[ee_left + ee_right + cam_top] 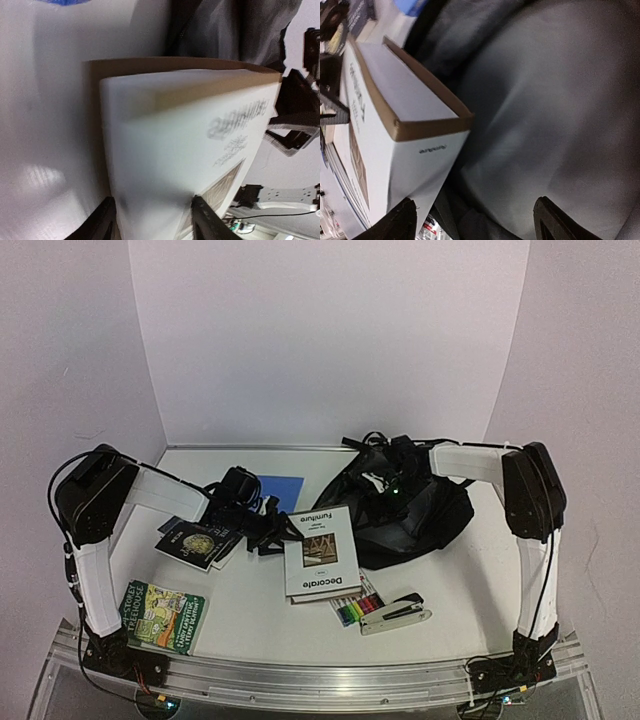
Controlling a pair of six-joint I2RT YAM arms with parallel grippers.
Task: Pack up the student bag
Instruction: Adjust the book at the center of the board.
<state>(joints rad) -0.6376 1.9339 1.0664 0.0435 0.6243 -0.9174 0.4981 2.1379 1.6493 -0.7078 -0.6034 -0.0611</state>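
White walls close in a white table (250, 640), with both arms mounted at its near edge.

Item one, the student bag (410, 520): it lies slumped on the far right-centre of the table, black, with its straps bunched at the far side. In the right wrist view its grey fabric fills most of the frame.

Item two, the right gripper (392, 488): it hangs over the bag's upper part. Seen from its own camera, its fingers (402, 220) stand wide apart, the left one over the white book's edge and the right one over the fabric.

Item three, the left gripper (278, 530): it sits at the left edge of a white book (320, 550) titled "Decorate", which lies flat mid-table on top of a second book. Its far right corner meets the bag. From the left wrist camera, the fingers (105, 220) stand on either side of the book's edge. That view is blurred, and I cannot tell whether they press on it.

Other items noted:
- A blue sheet (280, 487) lies behind the left gripper.
- A dark booklet (197, 540) with a round gold emblem lies under the left forearm.
- A green illustrated book (162, 617) lies at the near left.
- A pack of markers (357, 608) and a stapler (397, 615) lie just in front of the white book.
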